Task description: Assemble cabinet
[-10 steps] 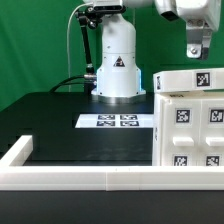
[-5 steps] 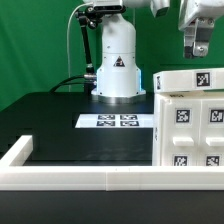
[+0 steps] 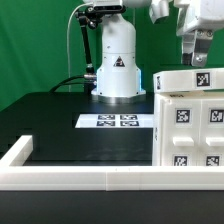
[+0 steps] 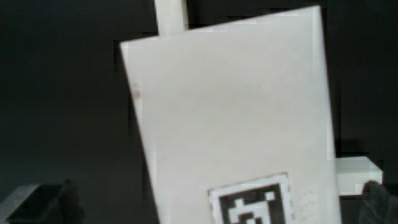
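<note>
Cabinet assembly, remote desk | My gripper (image 3: pixel 199 58) hangs with jaws spread wide, gripping nothing, just above the cabinet (image 3: pixel 188 125) at the exterior view's right | its tagged top panel (image 4: pixel 231 120) sits between the fingers (image 4: pixel 39 200) | I'd centre and square the jaws before descending | black table (image 3: pixel 60 130), marker board (image 3: pixel 118 121), white rim (image 3: pixel 80 178), green backdrop (image 3: pixel 40 40).
</note>
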